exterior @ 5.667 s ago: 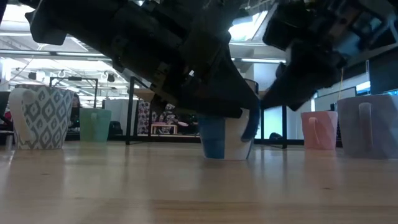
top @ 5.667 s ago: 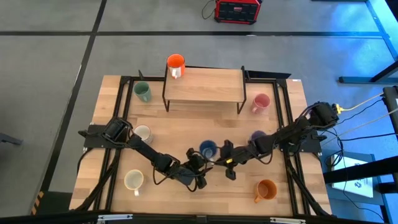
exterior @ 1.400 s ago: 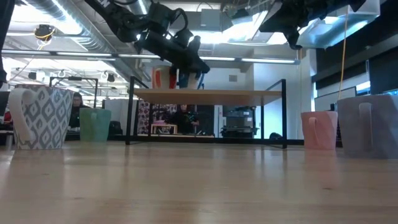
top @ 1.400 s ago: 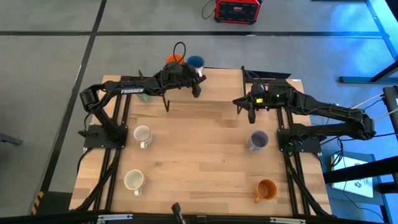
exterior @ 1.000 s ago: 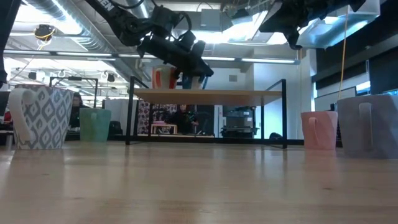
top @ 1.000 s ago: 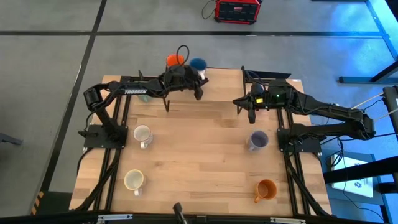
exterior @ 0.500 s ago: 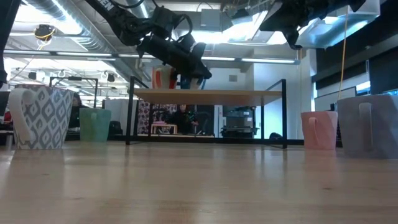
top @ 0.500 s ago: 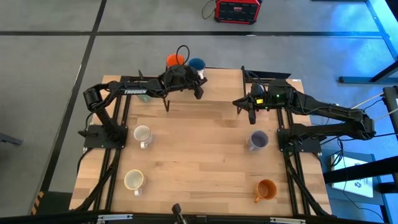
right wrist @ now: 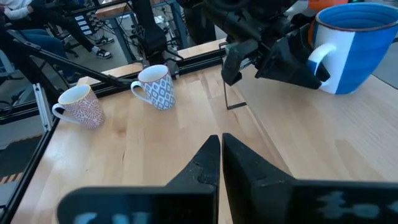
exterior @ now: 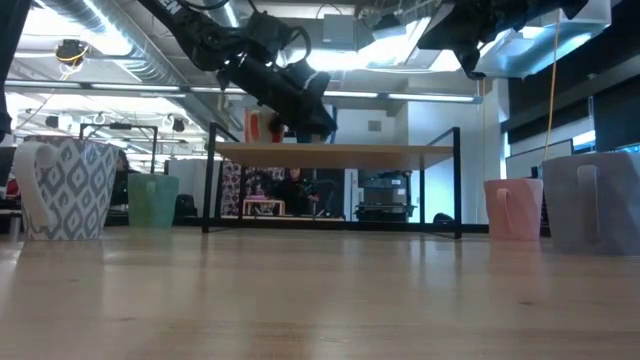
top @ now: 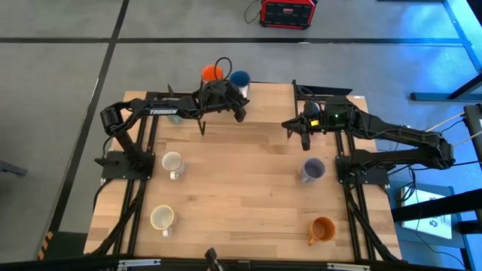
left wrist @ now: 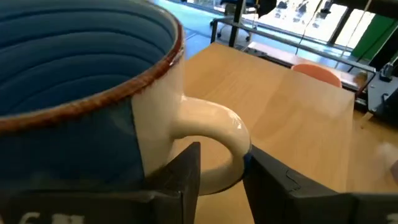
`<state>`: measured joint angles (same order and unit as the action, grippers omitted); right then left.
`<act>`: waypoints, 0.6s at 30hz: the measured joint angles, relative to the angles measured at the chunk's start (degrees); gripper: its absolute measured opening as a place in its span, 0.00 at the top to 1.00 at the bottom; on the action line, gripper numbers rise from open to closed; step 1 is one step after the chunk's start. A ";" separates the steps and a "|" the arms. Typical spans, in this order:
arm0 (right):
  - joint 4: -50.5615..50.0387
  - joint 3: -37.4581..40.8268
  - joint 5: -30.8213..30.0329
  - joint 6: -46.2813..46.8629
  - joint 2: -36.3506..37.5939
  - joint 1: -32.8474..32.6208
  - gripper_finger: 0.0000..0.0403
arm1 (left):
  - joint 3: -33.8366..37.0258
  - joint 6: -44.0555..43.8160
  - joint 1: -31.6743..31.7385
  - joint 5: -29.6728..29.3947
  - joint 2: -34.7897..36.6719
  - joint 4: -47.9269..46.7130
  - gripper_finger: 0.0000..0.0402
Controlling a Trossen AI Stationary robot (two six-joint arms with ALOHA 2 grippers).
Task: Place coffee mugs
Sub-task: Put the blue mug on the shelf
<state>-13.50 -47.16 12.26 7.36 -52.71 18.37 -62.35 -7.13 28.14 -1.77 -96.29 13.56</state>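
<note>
The dark blue mug (top: 239, 77), white-handled, stands upright on the wooden shelf (top: 263, 102) at the table's far edge, right of the orange-red mug (top: 212, 73). My left gripper (left wrist: 221, 165) is part open around its handle, reaching in from the left. My right gripper (right wrist: 219, 155) hovers shut over the table off the shelf's right end (top: 303, 134). The lavender mug (top: 312, 169), amber mug (top: 322, 229) and two patterned white mugs (top: 172, 162) (top: 161, 218) rest on their bases on the table. The pink mug (exterior: 512, 208) and sage green mug (exterior: 153, 200) show in the low view. My left gripper is opening around the blue mug's white handle (left wrist: 217, 134) with its two fingers (left wrist: 183, 174), one on each side of the loop. The fingers come nearly level from the table's near-left side. The mug stands upright with its base (right wrist: 348, 87) on the shelf top.
The shelf stands on thin black legs (exterior: 212, 180) with open space beneath it. Black rails (top: 348, 150) run along both sides of the table. The middle of the wooden tabletop (top: 241, 181) lies bare between the mugs. People sit in the room beyond (right wrist: 18, 12).
My left gripper has risen with the blue mug over the shelf's far-left part. The mug now sits higher, beside the orange-red mug. My right arm has risen.
</note>
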 joint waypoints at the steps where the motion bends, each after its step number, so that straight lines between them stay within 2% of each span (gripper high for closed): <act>1: 0.00 0.00 0.02 -0.07 0.00 0.00 0.98 | 0.02 0.03 -0.10 -0.57 0.17 -0.29 0.73; 18: -0.09 0.00 0.47 -0.05 0.00 0.02 0.98 | 0.04 0.82 -0.68 -2.23 2.90 -5.92 0.73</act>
<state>-13.58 -47.16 12.73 7.31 -52.71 18.39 -62.30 -6.31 27.46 -3.99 -93.39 7.64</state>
